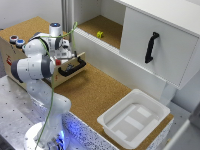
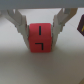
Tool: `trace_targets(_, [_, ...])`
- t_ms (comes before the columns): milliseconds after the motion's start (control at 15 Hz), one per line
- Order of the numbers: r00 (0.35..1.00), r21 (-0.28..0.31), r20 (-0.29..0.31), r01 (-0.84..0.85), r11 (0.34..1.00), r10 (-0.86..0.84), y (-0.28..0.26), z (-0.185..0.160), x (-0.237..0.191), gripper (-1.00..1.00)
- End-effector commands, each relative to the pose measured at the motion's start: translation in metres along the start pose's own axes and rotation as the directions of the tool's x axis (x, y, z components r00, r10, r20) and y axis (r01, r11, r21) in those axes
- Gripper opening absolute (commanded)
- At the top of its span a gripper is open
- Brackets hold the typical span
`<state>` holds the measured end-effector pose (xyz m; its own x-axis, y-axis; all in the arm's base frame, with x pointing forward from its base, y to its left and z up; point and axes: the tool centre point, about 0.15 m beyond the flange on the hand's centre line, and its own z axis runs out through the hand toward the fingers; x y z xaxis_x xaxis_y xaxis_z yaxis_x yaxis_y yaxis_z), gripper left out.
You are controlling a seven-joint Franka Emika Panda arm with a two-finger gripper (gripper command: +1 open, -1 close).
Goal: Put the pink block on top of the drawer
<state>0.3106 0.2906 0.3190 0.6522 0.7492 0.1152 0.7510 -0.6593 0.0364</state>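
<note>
The pink block [image 2: 40, 44] is a small pinkish-red cube with dark line marks, and it sits between my two fingers in the wrist view. My gripper [image 2: 41, 36] is closed against both of its sides. In the exterior view my gripper [image 1: 58, 59] points down over the pulled-out front of the drawer [image 1: 30, 27], just behind the black bar handle [image 1: 72, 66]. The block [image 1: 58, 62] shows there as a small red spot at the fingertips. I cannot tell whether the block rests on a surface or is lifted.
A small yellow-green block [image 1: 100, 34] lies on the cork shelf of the big white cabinet [image 1: 160, 50], whose door has a black handle [image 1: 151, 47]. A white plastic bin [image 1: 134, 117] stands at the exterior view's lower right. Two blue-capped items [image 1: 16, 41] sit on the drawer unit's left edge.
</note>
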Motion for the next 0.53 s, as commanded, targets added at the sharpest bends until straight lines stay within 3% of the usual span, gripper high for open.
trace_targets(0, [0.996,-0.054,-0.055,-0.068,0.996,0.065,-0.007,-0.034,0.013,-1.00])
trace_targets(467, [0.994,-0.015,-0.103,0.044,0.999,-0.045,-0.039,-0.099,0.053,-1.00])
